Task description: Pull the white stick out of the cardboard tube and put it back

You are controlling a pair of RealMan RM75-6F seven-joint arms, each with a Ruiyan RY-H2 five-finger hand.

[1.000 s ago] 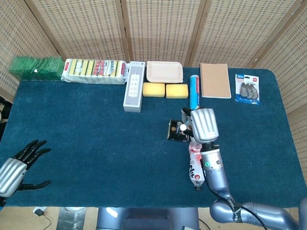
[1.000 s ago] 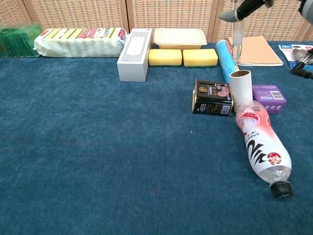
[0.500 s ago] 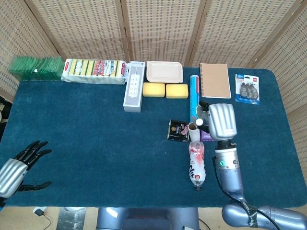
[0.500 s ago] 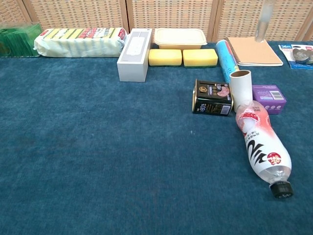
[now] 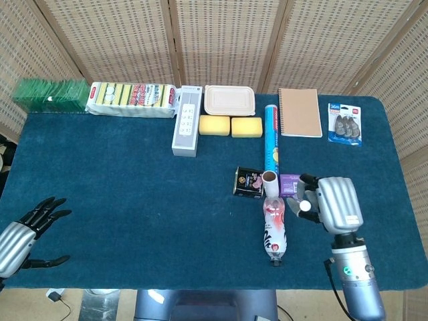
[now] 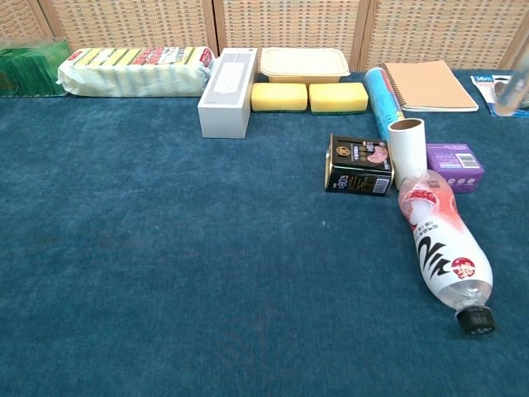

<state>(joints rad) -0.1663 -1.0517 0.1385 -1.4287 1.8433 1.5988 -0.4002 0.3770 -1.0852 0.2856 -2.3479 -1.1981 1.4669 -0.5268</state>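
Two robot hands show in our head view, both nearest us at the table's front edge. Our left hand [image 5: 23,234] hovers at the near left corner, fingers spread and holding nothing, well apart from everything; we judge it parked out of the way. Our right hand [image 5: 329,204] hovers above the near right of the dark blue felt tabletop [image 5: 134,200], just right of the clutter. Its fingers curl toward a small white tip [image 5: 304,206], which we take to be the white stick seen end-on, pinched there. In the chest view only a blurred pale sliver [image 6: 519,83] shows at the right edge.

Next comes a clear plastic bottle with a red and white label [image 6: 442,244] lying on its side, cap toward us. Touching its far end stands the upright white cardboard tube [image 6: 407,150], mouth open upward and empty, wedged between a small black printed box [image 6: 359,165] and a small purple box [image 6: 455,166]; we judge these neighbours help steady it.

Farther back lies a blue cylindrical roll [image 5: 271,136].

We judge the stick is out; reinserting it remains.
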